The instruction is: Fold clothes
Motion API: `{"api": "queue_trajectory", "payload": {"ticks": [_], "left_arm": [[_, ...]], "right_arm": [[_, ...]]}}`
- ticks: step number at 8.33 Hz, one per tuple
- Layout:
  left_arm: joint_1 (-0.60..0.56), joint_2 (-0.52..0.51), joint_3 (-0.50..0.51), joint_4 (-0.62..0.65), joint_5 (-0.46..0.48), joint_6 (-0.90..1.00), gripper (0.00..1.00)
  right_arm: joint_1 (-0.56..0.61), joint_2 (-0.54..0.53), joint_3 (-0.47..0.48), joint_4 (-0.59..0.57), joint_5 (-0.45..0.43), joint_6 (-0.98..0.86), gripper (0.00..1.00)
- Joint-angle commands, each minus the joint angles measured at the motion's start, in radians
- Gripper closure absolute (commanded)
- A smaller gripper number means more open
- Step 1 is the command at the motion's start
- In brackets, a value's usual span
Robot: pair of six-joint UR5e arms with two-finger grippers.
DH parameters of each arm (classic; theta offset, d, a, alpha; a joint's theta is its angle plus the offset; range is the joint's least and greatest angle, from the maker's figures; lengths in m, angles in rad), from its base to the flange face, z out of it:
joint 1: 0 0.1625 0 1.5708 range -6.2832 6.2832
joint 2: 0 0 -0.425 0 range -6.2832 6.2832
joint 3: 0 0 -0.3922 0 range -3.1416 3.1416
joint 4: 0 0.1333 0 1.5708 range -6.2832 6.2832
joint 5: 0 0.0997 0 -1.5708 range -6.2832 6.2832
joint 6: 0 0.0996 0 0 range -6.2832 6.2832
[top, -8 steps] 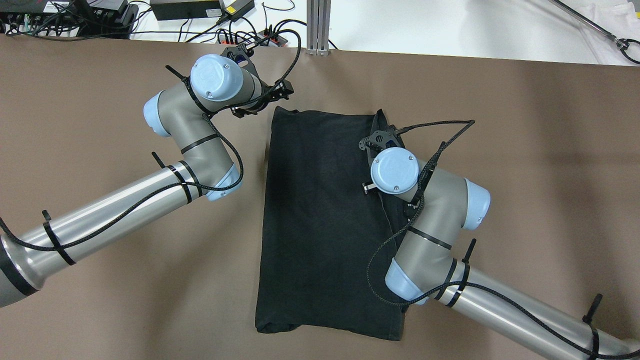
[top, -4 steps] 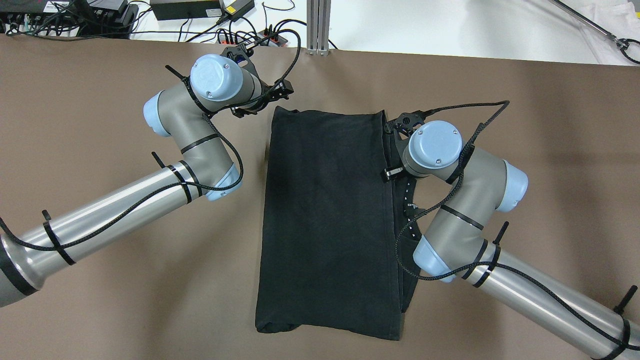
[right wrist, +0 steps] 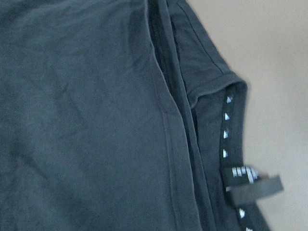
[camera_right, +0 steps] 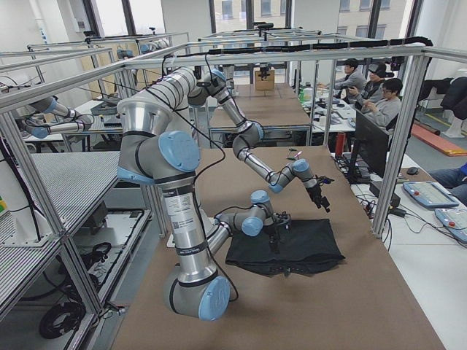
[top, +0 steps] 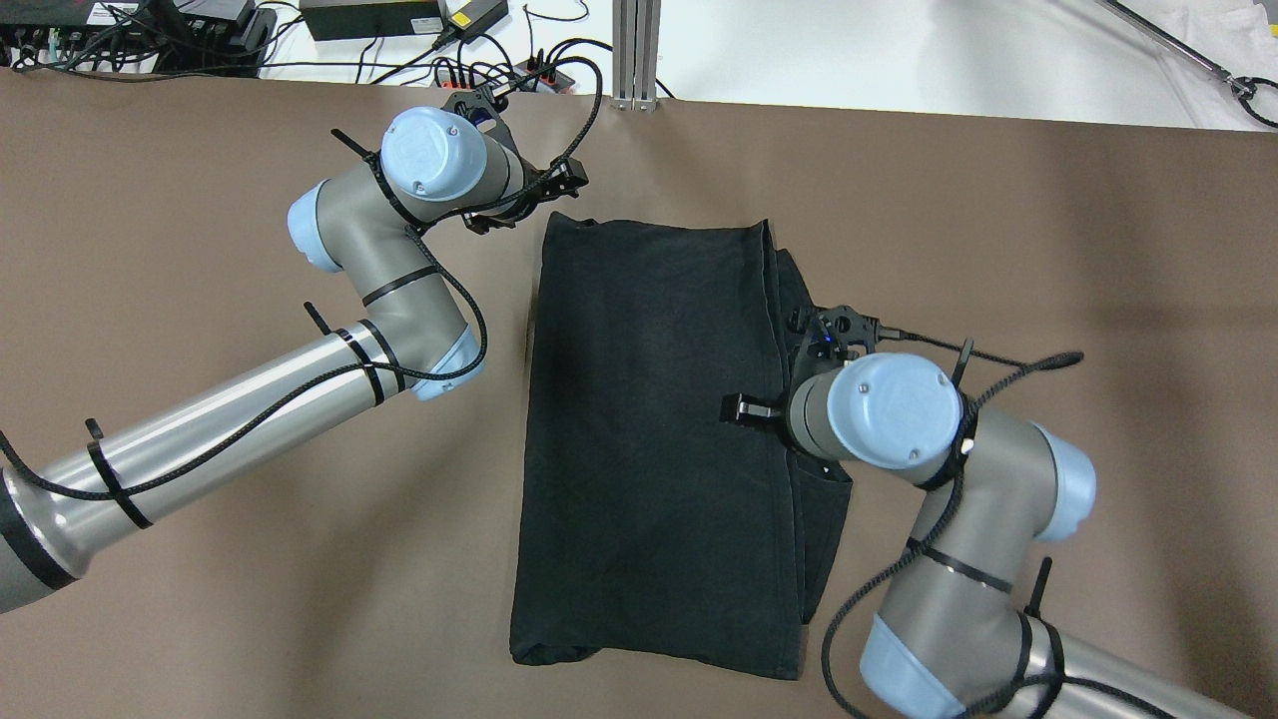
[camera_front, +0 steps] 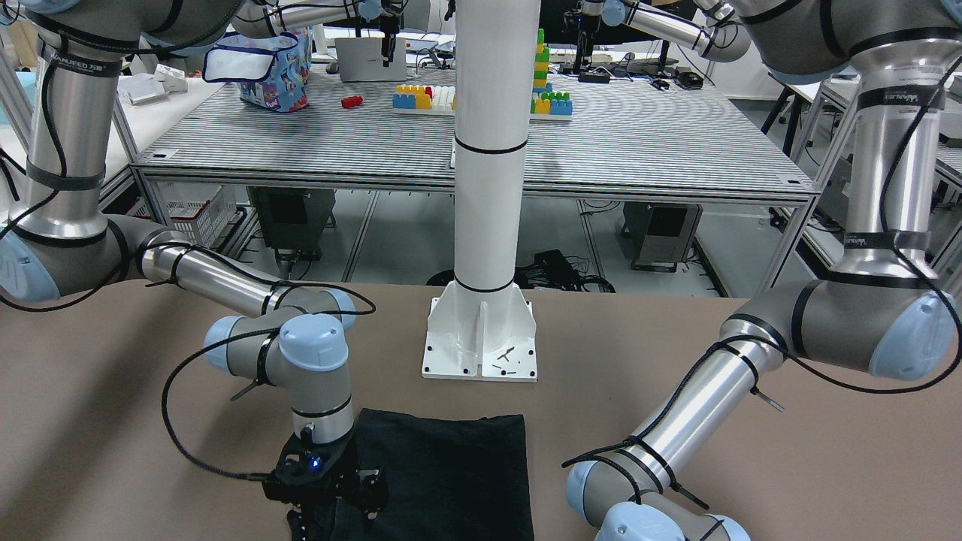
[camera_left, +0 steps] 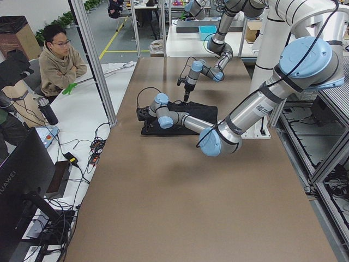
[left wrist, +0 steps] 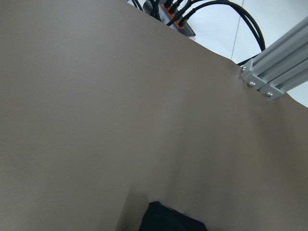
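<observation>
The clothes (top: 649, 419) are one black garment lying flat and folded lengthwise in the middle of the brown table, also seen in the front view (camera_front: 451, 473). A narrower layer sticks out along its right edge (top: 824, 499). My right gripper (camera_front: 332, 522) points straight down over that right edge, about halfway along, and its fingers look open with nothing in them. The right wrist view shows the clothes (right wrist: 96, 120) with hems and a tag (right wrist: 250, 180). My left gripper (top: 561, 185) hovers by the far left corner, and it is open and empty. That corner (left wrist: 168, 222) shows in the left wrist view.
The white pole's base plate (camera_front: 481, 338) stands on the table on the robot's side of the garment. Cables and a power strip (top: 499, 75) and an aluminium post (top: 636, 50) lie beyond the far edge. People sit at other desks.
My right arm swung off the garment's far right part, out to the right, then back toward the robot along the right edge. The left arm has stayed put.
</observation>
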Motion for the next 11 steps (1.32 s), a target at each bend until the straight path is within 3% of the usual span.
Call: {"api": "queue_trajectory", "payload": {"ticks": [1, 3, 5, 8, 11], "left_arm": [[0.0, 0.0, -0.002, -0.002, 0.0, 0.002, 0.0], [0.002, 0.003, -0.012, -0.002, 0.026, -0.001, 0.0], [0.002, 0.003, -0.012, -0.002, 0.026, 0.0, 0.0], [0.023, 0.0, -0.014, 0.0, 0.041, -0.001, 0.0], [0.022, 0.003, -0.028, 0.002, 0.049, -0.001, 0.0]], "right_arm": [[-0.17, -0.131, 0.191, 0.002, -0.173, 0.504, 0.1], [-0.307, -0.216, 0.233, 0.005, -0.247, 0.745, 0.31], [-0.41, -0.253, 0.23, 0.002, -0.313, 0.781, 0.37], [-0.46, -0.275, 0.216, 0.002, -0.316, 0.783, 0.37], [-0.451, -0.27, 0.186, 0.01, -0.313, 0.765, 0.47]]}}
